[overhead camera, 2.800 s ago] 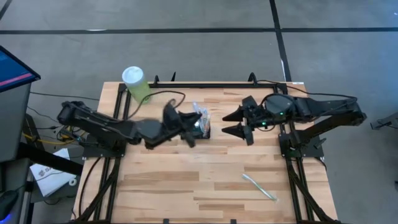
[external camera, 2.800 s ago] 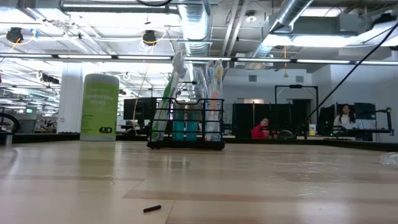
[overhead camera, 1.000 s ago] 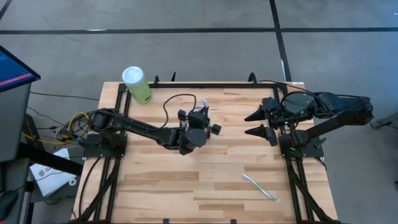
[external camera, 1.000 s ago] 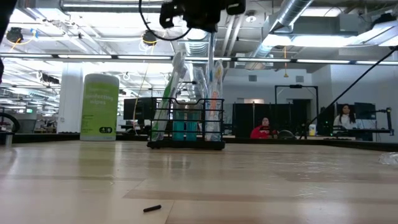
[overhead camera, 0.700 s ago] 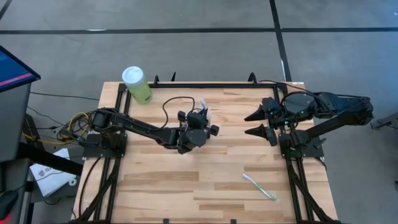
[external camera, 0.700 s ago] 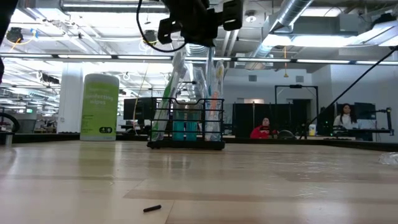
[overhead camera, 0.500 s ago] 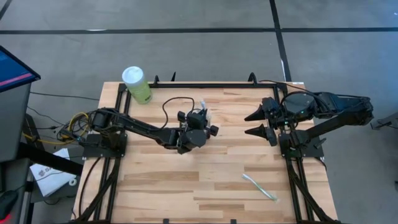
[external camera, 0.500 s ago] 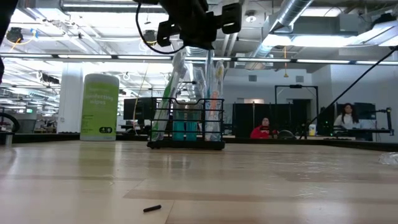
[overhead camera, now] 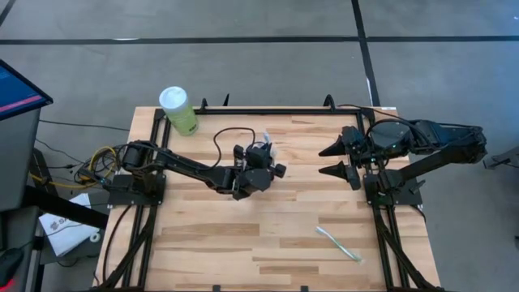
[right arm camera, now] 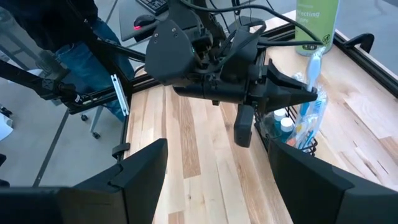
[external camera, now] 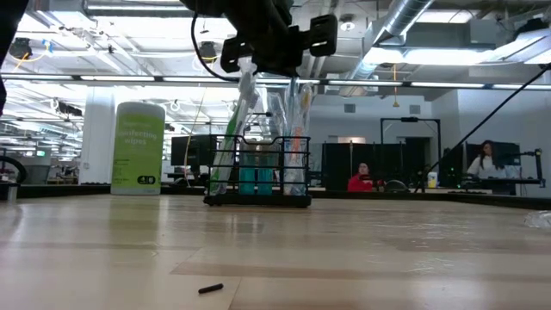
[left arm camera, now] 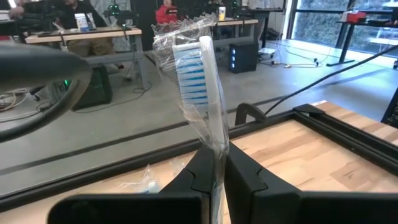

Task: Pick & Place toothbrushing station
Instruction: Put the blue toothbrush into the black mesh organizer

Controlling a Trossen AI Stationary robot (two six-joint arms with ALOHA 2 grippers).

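Left gripper [left arm camera: 214,180] pinches a wrapped toothbrush [left arm camera: 198,81] in the caddy [external camera: 258,172]; slick, light; right gripper [overhead camera: 331,160], three o'clock, gapes.

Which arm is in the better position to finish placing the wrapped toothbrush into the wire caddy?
Left. Its hand is shut on the wrapped toothbrush directly above the caddy; the right hand waits open, off to the side.

The left arm stretches low across the table [overhead camera: 203,243] toward its middle, wrist turned level, and the left gripper [overhead camera: 261,162] sits above the table's centre with both fingers [left arm camera: 245,177] pinched close on a thin wrapped stem. The right arm folds back at the table's right edge, and the right gripper [overhead camera: 332,161] hangs there with fingers [right arm camera: 134,171] spread wide apart, holding nothing
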